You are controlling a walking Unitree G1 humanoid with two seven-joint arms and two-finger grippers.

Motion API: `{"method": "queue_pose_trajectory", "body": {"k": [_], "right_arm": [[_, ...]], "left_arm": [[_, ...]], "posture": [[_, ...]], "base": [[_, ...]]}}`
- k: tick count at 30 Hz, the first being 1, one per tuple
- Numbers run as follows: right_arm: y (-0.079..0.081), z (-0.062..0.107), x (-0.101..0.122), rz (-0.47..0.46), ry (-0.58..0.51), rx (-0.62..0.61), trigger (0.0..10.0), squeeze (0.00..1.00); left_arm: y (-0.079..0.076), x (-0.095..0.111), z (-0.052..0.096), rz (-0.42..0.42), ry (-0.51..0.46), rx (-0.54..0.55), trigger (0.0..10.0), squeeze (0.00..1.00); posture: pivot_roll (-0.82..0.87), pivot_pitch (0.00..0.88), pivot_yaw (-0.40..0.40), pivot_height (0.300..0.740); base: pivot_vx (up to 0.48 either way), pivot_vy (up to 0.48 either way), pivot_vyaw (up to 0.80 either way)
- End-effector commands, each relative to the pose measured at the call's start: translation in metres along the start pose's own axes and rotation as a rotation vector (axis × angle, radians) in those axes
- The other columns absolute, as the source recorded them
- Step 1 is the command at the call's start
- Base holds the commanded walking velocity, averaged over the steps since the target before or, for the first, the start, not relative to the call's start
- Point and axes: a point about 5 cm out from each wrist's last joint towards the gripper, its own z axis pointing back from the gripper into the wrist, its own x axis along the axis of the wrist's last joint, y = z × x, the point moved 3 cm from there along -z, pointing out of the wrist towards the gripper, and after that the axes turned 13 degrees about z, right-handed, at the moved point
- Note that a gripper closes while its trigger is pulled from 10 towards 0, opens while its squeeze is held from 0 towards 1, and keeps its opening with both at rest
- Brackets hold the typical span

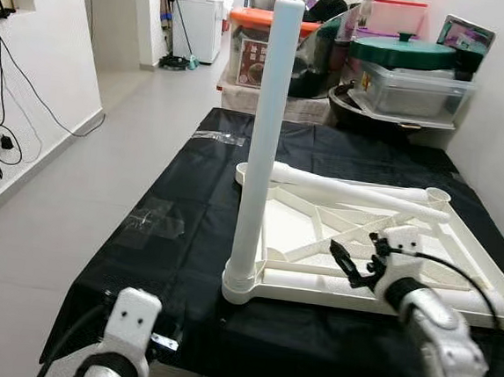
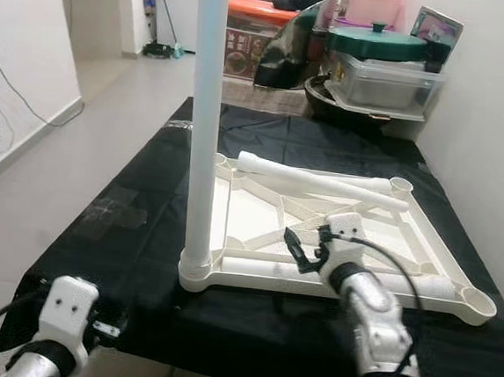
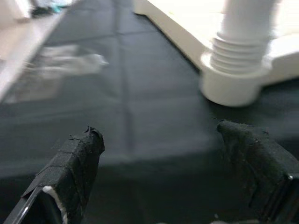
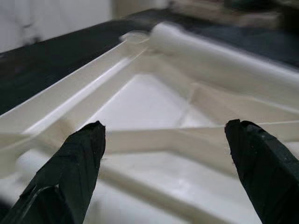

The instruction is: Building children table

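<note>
The loose white leg (image 1: 357,194) is lying across the upturned tabletop frame (image 1: 484,266) on the black worktop (image 1: 190,192), its long axis crosswise, just beyond my right gripper (image 1: 351,266); that gripper is hovering wide open, holding nothing; my left gripper (image 3: 173,154) is gaping empty near the upright leg (image 1: 264,137).

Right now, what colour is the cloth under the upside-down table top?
Black; the cloth shows best in the left eye view.
</note>
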Motion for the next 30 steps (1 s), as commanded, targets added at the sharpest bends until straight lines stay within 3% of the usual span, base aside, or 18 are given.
{"method": "queue_pose_trajectory", "body": {"k": [1,4,7,13,20,21,27,28,29,30], "right_arm": [[0.014,0.003,0.002,-0.031,-0.003,0.173,10.0,0.00],[0.018,0.006,0.006,-0.039,-0.010,0.238,10.0,0.00],[0.033,0.011,0.022,-0.064,-0.062,0.422,10.0,0.00],[0.052,0.005,0.029,-0.025,-0.093,0.572,10.0,0.00],[0.061,-0.007,0.034,-0.003,-0.106,0.572,10.0,0.00],[0.062,-0.010,0.037,-0.004,-0.119,0.561,10.0,1.00],[0.064,-0.015,0.039,0.000,-0.134,0.551,10.0,1.00],[0.065,-0.017,0.041,-0.001,-0.142,0.549,10.0,0.71],[0.066,-0.020,0.042,-0.003,-0.150,0.547,10.0,0.00],[0.066,-0.020,0.042,-0.003,-0.150,0.547,10.0,0.00]], "left_arm": [[-0.009,0.001,0.002,0.007,-0.012,-0.069,10.0,0.00],[-0.013,0.002,0.004,0.000,-0.021,-0.102,10.0,0.00],[-0.024,0.007,0.008,-0.047,-0.070,-0.178,10.0,0.00],[-0.028,0.009,0.011,-0.066,-0.087,-0.212,10.0,0.00],[-0.032,0.007,0.011,-0.088,-0.090,-0.240,10.0,0.00],[-0.033,0.007,0.011,-0.092,-0.092,-0.243,10.0,0.00],[-0.034,0.007,0.012,-0.100,-0.096,-0.248,10.0,0.00],[-0.034,0.007,0.012,-0.102,-0.096,-0.248,10.0,0.00],[-0.034,0.006,0.012,-0.104,-0.094,-0.246,10.0,0.00],[-0.034,0.006,0.012,-0.104,-0.094,-0.246,10.0,0.00]], "posture": [[0.09,0.000,-0.064,0.740],[0.09,0.000,-0.064,0.740],[0.09,0.000,-0.062,0.740],[0.10,0.000,-0.064,0.740],[0.09,0.000,-0.066,0.740],[0.09,0.000,-0.066,0.740],[0.10,0.000,-0.068,0.740],[0.10,0.000,-0.069,0.740],[0.10,0.000,-0.069,0.740],[0.10,0.000,-0.069,0.740]], "base": [[0.000,0.000,0.00],[0.000,0.000,0.00],[0.000,0.000,0.00],[0.000,0.000,0.00],[0.000,0.000,0.00],[0.000,0.000,0.00],[0.000,0.000,0.00],[0.000,0.000,0.00],[0.000,0.000,0.00],[0.000,0.000,0.00]]}}
